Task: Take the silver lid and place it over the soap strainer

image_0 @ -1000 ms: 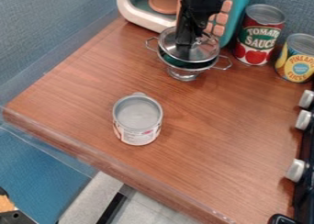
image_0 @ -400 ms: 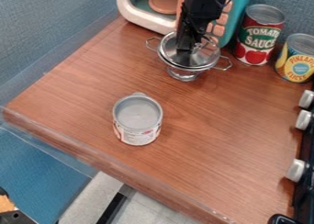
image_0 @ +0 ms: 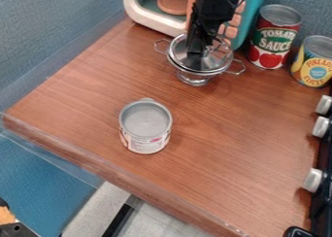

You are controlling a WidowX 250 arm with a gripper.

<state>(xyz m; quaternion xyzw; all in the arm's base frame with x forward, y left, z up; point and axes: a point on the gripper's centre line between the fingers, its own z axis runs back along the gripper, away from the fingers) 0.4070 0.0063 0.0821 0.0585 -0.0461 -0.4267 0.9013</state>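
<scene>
One silver lid point(image_0: 205, 62) has lowered onto one soap strainer point(image_0: 194, 78).

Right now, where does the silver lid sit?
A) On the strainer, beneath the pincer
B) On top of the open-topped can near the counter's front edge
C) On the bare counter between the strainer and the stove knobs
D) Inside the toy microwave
A: the lid lies over the strainer, whose wire handles stick out on both sides, and the pincer hangs down at the lid's top.
</scene>
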